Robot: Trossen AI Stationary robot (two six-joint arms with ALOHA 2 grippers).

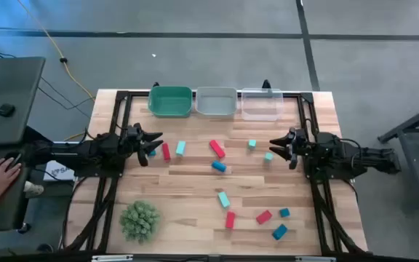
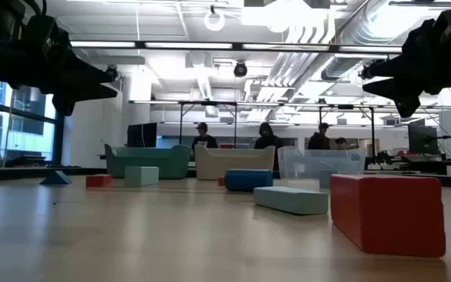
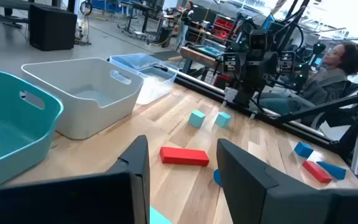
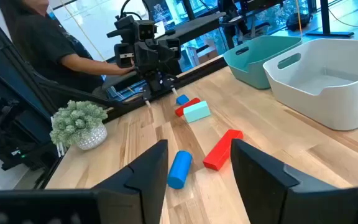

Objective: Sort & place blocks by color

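Red, blue and light teal blocks lie scattered flat on the wooden table. A red bar (image 1: 217, 148) and a blue piece (image 1: 218, 167) lie mid-table; two teal cubes (image 1: 252, 144) sit near the right arm. A red bar (image 1: 166, 151), a teal block (image 1: 180, 148) and a small blue one (image 1: 151, 152) lie by the left arm. More blocks (image 1: 264, 217) lie toward the near right. My left gripper (image 1: 153, 143) hovers open at the table's left side above the blocks there. My right gripper (image 1: 275, 148) hovers open at the right side. Both touch nothing.
Three bins stand in a row along the far edge: teal (image 1: 170, 101), grey (image 1: 216, 101), clear (image 1: 260, 102). A green spiky plant ball (image 1: 139, 219) sits at the near left. A person's hand (image 1: 2, 173) rests at a desk beyond the table's left side. People sit in the room behind.
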